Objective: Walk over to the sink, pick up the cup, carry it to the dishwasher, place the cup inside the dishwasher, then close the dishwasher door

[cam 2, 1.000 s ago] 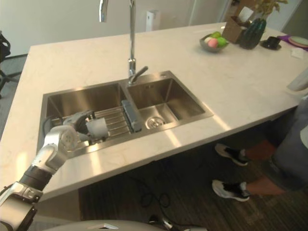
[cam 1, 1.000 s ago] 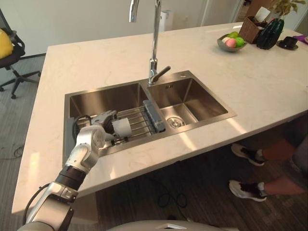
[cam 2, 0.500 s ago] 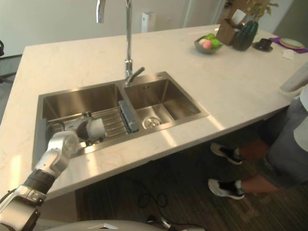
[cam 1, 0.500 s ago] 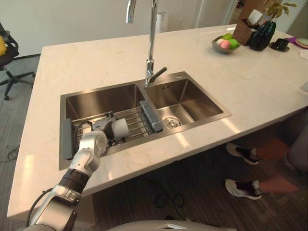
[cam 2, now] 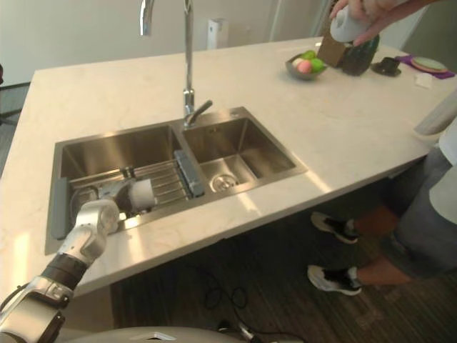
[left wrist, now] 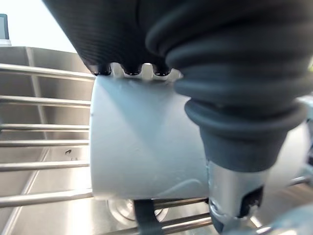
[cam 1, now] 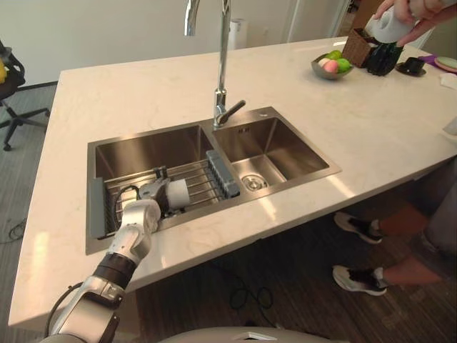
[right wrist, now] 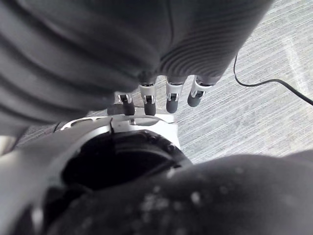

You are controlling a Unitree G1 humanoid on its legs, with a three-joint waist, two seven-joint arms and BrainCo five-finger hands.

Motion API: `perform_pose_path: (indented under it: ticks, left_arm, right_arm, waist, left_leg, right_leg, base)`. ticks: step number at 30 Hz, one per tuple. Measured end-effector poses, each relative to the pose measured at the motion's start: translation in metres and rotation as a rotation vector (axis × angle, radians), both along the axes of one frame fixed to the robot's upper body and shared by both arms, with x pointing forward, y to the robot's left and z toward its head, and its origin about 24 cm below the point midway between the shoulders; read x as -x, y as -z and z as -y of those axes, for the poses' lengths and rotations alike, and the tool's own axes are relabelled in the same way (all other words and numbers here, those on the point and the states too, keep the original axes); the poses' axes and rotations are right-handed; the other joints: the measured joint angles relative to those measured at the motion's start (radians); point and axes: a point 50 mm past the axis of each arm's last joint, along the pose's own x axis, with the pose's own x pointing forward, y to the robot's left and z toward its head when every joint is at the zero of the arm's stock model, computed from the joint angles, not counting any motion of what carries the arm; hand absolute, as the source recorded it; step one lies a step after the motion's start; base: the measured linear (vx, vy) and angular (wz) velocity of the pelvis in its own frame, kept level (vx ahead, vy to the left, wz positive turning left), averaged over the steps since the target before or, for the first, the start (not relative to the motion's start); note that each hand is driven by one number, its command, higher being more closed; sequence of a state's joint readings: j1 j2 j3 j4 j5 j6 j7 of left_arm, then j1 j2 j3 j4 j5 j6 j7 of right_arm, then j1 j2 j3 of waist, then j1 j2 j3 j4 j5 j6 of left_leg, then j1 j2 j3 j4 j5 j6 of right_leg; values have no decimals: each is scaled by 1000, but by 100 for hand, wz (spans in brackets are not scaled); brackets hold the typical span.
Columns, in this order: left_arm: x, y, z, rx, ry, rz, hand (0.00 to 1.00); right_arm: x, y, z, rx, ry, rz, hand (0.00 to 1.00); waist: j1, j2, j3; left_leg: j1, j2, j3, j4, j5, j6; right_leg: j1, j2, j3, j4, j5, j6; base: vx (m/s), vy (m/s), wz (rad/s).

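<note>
— Since the left hand (cam 1: 145, 209) has its fingers and thumb open round the cup (cam 1: 178, 191), on the rack (cam 1: 207, 179) in the sink's (cam 1: 150, 143) left basin, I'd lift straight up before swinging away.

— Yes. The near rim sits just beside that wrist, and the faucet (cam 1: 221, 64) stands over the divider.

— Any room to turn?

— The bench (cam 1: 143, 89) is bare around the sink, but a person (cam 1: 428, 243) stands off to the right. The right hand (right wrist: 172, 103) hangs over the floor, fingers relaxed, holding nothing.
</note>
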State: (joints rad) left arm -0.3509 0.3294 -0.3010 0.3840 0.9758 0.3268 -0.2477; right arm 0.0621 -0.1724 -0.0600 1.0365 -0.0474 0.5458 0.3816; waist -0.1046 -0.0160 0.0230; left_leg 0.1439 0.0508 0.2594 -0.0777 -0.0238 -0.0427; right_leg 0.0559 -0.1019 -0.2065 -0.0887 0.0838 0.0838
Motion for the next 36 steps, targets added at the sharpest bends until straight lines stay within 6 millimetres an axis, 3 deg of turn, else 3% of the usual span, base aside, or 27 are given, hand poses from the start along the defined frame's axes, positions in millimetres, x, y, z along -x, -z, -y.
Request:
perform_pose_path:
  ticks: [12,13,36]
  left_arm:
    - [-1,18,-6,-29,-61,-44,0]
    - [-1,19,-7,-31,-67,-48,100]
    - [-6,23,-7,-8,-29,-45,100]
  right_arm:
    - [5,0,2,8,-6,-10,0]
    - [5,0,2,10,-12,-10,0]
    - [27,2,1,10,-18,-39,0]
  waist:
    - [-16,1,-10]
    - [-17,2,-11]
    - [-31,10,-14]
  left_leg:
    - [19,1,20,-5,-7,-9]
    - [19,2,22,-5,-7,-10]
    - [8,-8,13,-6,-6,-8]
  right_leg:
    - [12,2,7,0,-3,3]
    - [12,3,9,0,-3,4]
    - [9,-5,10,0,-5,6]
  base:
    - [-7,-2,-2]
    - [-16,-5,-4]
    - [0,-2,0]
